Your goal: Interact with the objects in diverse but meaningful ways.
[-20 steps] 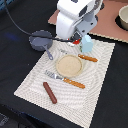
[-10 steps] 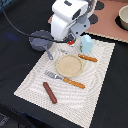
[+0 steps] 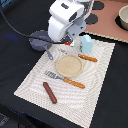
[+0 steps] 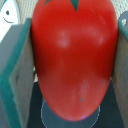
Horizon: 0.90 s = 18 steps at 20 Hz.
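The glossy red plastic tomato (image 4: 72,60) with a small green stalk fills almost the whole wrist view. It sits between the two grey padded fingers (image 4: 15,80) of the pincer (image 4: 70,75), and both pads press against its sides, so the pincer is closed on the tomato and grips it. Under the tomato in this view there is a dark surface with a pale round spot.

In the exterior view the white robot arm (image 3: 65,20) stands in the upper middle of the frame, and its body hides most of the pincer and the tomato there. Just at its lower left lies the grey long-handled saucepan (image 3: 40,40) on the black tabletop (image 3: 15,65). Just right of the arm stands the pale blue-white cup (image 3: 86,43), on the upper edge of the striped cream placemat (image 3: 95,80).

In the middle of the placemat lies the round tan plate (image 3: 68,65). The orange-handled knife (image 3: 87,58) lies at the upper right of the plate, and the orange-handled fork (image 3: 65,80) lies below the plate. The brown sausage (image 3: 50,92) lies in the lower left part of the placemat, apart from the fork.
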Motion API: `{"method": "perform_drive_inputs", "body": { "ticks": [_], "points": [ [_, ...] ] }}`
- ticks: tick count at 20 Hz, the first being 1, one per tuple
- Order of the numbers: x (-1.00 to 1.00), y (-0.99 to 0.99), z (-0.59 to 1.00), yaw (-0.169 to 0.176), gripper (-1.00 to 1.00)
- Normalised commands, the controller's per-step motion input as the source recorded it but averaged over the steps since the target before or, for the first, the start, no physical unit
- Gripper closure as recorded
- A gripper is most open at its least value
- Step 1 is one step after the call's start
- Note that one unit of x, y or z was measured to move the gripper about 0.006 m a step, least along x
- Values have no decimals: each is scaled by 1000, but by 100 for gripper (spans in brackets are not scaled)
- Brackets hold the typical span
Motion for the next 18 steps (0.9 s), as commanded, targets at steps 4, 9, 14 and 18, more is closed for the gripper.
{"method": "perform_drive_inputs", "body": {
  "ticks": [4,9,14,18],
  "points": [
    [-771,89,-100,0,100],
    [-775,68,-102,0,100],
    [-726,95,0,0,100],
    [-920,308,44,0,100]
  ]
}}
